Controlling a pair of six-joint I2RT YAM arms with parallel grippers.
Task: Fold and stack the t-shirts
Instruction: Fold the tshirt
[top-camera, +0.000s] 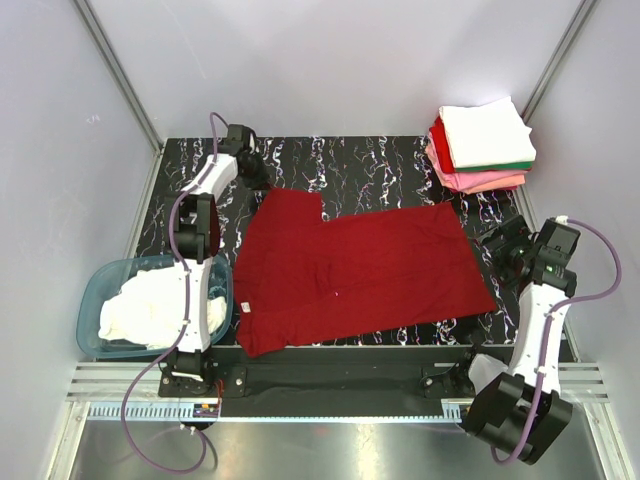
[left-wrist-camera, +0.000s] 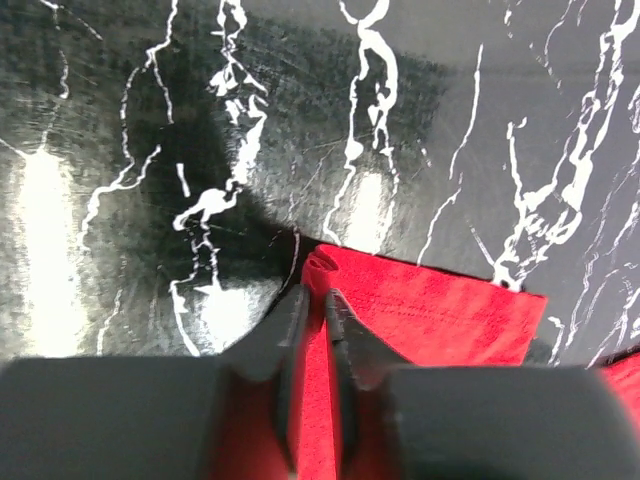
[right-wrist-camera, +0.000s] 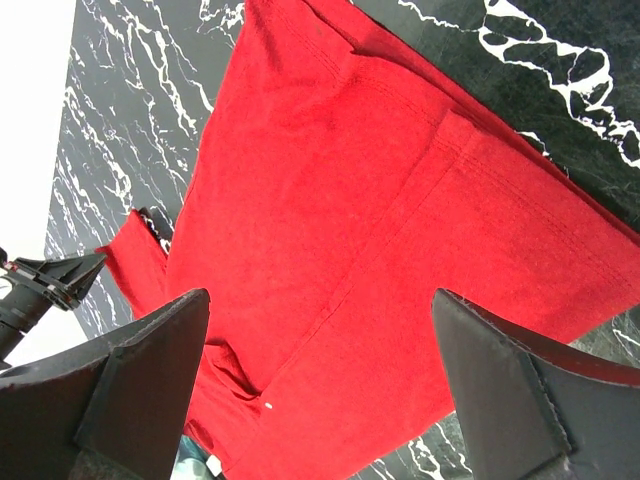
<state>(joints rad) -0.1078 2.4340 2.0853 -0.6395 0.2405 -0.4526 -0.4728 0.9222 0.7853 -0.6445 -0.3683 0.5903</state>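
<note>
Our left jaws pinch a sleeve of the dark red t-shirt, right jaws gaping near the hem; we judge folding begins, needing a right-side grip.

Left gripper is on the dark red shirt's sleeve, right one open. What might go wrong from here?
1. The left gripper pinches only the sleeve's edge of the dark red cotton t-shirt; it may slip out when lifted.
2. The right gripper hangs open, holding nothing; a one-sided pull might drag or bunch the flat shirt instead of folding it.
</note>
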